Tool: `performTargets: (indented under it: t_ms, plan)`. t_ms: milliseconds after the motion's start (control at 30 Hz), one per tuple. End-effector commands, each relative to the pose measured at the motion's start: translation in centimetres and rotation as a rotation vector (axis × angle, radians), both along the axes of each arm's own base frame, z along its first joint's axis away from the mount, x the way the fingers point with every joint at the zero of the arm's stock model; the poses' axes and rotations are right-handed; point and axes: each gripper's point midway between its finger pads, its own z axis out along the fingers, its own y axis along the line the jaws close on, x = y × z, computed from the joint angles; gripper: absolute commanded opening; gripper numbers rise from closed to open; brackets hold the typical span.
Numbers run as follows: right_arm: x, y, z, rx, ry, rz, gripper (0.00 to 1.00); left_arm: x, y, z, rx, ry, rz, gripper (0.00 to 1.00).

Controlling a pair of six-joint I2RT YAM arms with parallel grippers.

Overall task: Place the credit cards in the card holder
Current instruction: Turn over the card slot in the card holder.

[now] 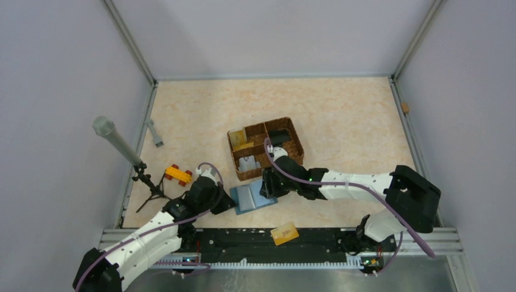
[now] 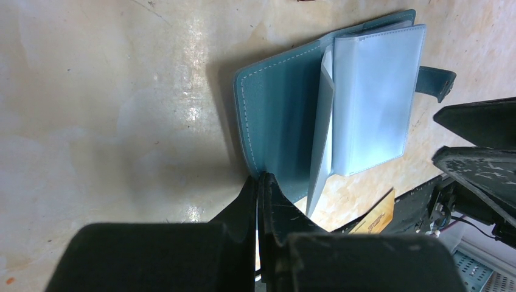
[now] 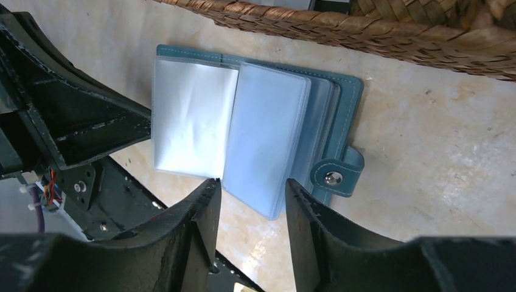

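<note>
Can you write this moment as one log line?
card holder: open; left gripper: pinching it; right gripper: open above it; orange card: on rail

The wicker basket (image 3: 389, 36) runs off the right wrist view's top edge; the orange card (image 2: 375, 216) low in the left wrist view is mostly hidden.

You had the teal card holder (image 1: 251, 198) lying open, showing its pale blue inside. 1 orange credit card (image 1: 284, 233) lay flat nearer you, seemingly not touching it.
</note>
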Motion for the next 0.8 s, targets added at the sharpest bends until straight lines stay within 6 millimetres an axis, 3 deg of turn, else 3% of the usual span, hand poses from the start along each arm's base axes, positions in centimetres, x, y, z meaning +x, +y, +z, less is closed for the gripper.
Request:
performTargets:
  t_ms: [0, 267, 767]
  plan:
    - [-0.1, 1.9, 0.4, 0.039, 0.0, 0.033, 0.44, 0.5, -0.6, 1.1, -0.021, -0.03, -0.016, 0.0]
    - [-0.3, 1.3, -1.3, -0.012, 0.027, 0.025, 0.45, 0.5, -0.6, 1.1, -0.022, -0.031, -0.018, 0.0]
    - [-2.1, 6.6, 2.5, 0.235, 0.056, 0.198, 0.33, 0.8, -0.8, 1.2, -0.025, -0.044, -0.024, 0.0]
